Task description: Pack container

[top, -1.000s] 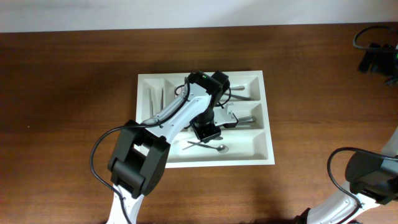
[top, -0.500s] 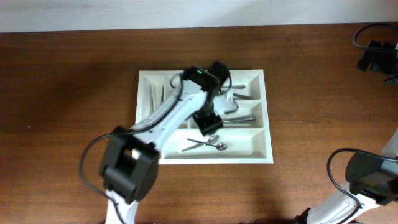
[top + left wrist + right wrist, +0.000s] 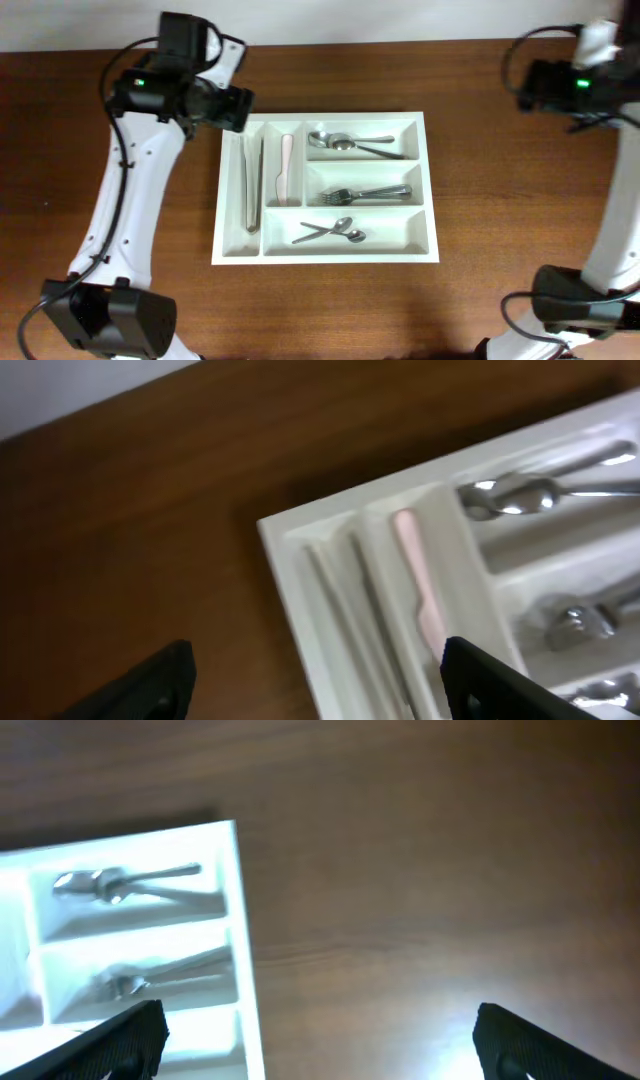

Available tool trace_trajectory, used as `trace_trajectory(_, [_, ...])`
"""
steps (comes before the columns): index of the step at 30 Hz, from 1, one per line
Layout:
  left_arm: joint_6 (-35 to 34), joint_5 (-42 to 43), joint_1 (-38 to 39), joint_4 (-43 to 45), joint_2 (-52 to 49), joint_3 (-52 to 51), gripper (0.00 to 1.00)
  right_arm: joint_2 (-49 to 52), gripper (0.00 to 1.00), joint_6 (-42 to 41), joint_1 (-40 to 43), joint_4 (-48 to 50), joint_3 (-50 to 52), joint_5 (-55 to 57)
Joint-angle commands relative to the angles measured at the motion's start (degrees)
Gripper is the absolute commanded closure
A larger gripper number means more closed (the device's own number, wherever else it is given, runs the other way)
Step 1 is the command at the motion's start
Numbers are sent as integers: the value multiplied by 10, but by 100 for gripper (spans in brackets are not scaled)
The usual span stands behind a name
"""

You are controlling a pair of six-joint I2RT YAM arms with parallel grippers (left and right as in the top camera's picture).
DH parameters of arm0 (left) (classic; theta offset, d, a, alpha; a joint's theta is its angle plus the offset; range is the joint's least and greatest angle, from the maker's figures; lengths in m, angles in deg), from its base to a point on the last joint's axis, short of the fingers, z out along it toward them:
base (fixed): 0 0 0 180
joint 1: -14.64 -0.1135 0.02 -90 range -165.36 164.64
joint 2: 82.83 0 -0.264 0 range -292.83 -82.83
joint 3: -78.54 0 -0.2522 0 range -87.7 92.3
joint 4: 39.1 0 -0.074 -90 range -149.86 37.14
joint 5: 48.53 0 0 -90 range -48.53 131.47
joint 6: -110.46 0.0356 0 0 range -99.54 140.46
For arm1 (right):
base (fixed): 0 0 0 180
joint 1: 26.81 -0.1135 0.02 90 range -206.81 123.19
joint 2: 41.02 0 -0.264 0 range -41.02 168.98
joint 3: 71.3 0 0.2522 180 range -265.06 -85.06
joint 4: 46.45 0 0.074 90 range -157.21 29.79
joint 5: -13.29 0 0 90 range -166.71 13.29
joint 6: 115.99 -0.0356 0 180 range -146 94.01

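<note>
The container (image 3: 430, 190), a white cutlery tray, lies in the middle of the table. Its two long narrow slots hold metal tongs (image 3: 251, 185) and a pale pink knife (image 3: 285, 170). The wider slots hold spoons (image 3: 345, 142), forks (image 3: 365, 193) and more spoons (image 3: 330, 233). My left gripper (image 3: 315, 690) hangs open over the tray's far left corner (image 3: 275, 525), nothing between its fingers (image 3: 150, 685). My right gripper (image 3: 320, 1045) is open over bare wood, to the right of the tray's edge (image 3: 240, 920).
The brown wooden table (image 3: 500, 200) surrounds the tray on all sides. The left arm (image 3: 130, 200) runs down the left side and the right arm (image 3: 615, 200) down the right edge. A pale wall borders the table's far edge.
The left arm has pulled back from over the tray's middle to its far left corner, and its jaws have opened. The right arm has swung up into view at the upper right.
</note>
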Motion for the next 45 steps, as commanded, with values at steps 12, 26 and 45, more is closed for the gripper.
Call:
trace_trajectory(12, [-40,-34,-20,-11,8,-63,18,-53,1,13,-25,80,193,34])
trace_trajectory(26, [-94,-36,-82,-24,145,-198,16,-332,1,32,21,382,662,49])
trace_trajectory(45, [-153,-103,-89,3,259,-249,1,-440,1,129,19,485,709,33])
